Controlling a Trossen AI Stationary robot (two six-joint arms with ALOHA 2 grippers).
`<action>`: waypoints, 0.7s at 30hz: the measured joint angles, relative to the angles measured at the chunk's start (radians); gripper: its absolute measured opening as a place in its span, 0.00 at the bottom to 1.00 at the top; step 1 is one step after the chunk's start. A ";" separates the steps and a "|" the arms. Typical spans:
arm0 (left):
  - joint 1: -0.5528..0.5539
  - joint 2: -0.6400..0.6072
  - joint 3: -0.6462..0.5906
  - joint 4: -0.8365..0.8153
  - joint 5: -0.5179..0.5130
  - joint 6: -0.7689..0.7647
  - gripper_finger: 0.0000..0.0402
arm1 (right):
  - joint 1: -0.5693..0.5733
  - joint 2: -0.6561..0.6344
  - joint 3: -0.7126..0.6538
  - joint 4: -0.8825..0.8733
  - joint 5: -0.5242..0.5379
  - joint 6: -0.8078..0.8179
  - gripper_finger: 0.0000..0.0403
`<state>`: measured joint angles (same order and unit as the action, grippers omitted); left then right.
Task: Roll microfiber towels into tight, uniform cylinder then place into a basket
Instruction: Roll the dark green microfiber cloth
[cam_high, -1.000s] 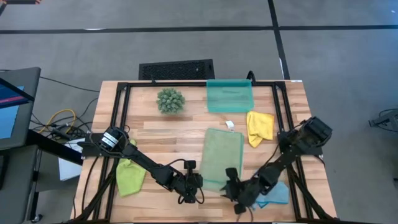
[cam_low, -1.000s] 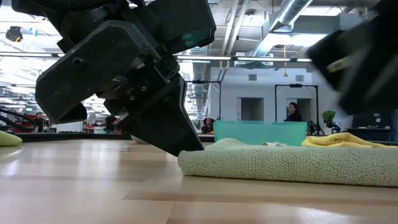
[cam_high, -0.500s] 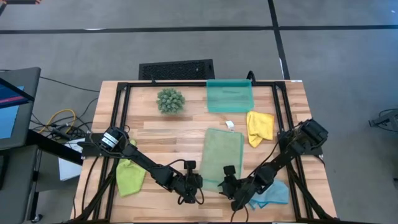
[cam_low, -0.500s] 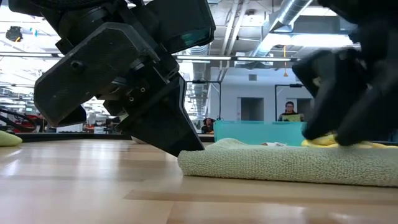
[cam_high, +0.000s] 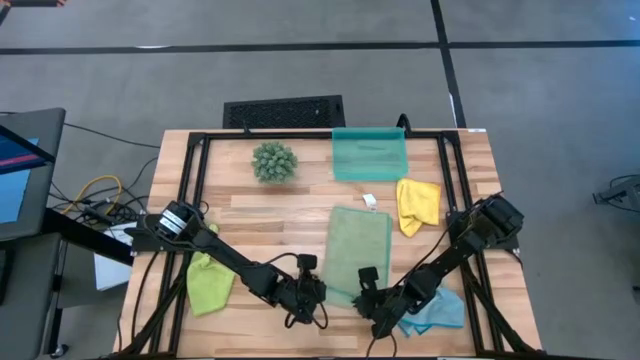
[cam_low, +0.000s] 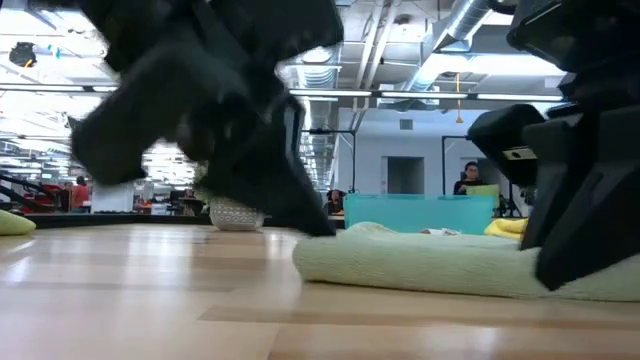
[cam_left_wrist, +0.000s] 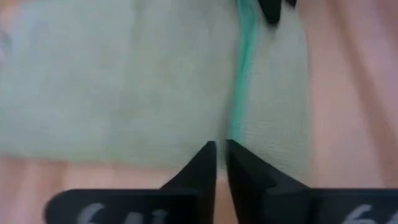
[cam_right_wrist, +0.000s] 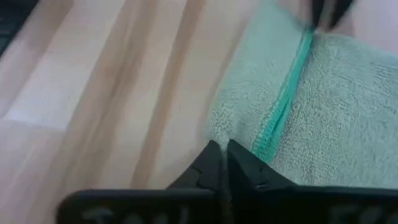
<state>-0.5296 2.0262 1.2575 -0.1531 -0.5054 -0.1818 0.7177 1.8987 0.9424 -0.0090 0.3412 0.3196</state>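
I am lifting the left gripper (cam_high: 308, 300) empty and pinching with the right gripper (cam_high: 366, 297) on a near corner of the sage towel (cam_high: 359, 248), its long axis running away toward the basket (cam_high: 369, 155).

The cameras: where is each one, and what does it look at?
High view: above the table, looking down; both arms, left gripper, right gripper, sage green towel.
Low view: at tabletop height, looking across; dark arms, basket.
Left wrist view: on the left arm, facing the towel past its own gripper.
Right wrist view: likewise, own gripper.
All four views share the sage green towel.
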 joint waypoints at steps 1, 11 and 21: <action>-0.003 -0.015 0.008 0.001 -0.004 0.025 0.13 | 0.000 -0.007 0.000 -0.016 -0.007 0.008 0.03; -0.029 0.008 0.029 0.246 0.142 0.481 0.43 | 0.000 -0.088 -0.045 -0.060 -0.025 0.085 0.04; -0.008 0.150 0.061 0.305 0.146 0.447 0.52 | -0.007 -0.100 -0.084 0.012 -0.031 0.113 0.08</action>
<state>-0.5373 2.1761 1.3188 0.1519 -0.3595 0.2654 0.7105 1.7988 0.8581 0.0029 0.3099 0.4330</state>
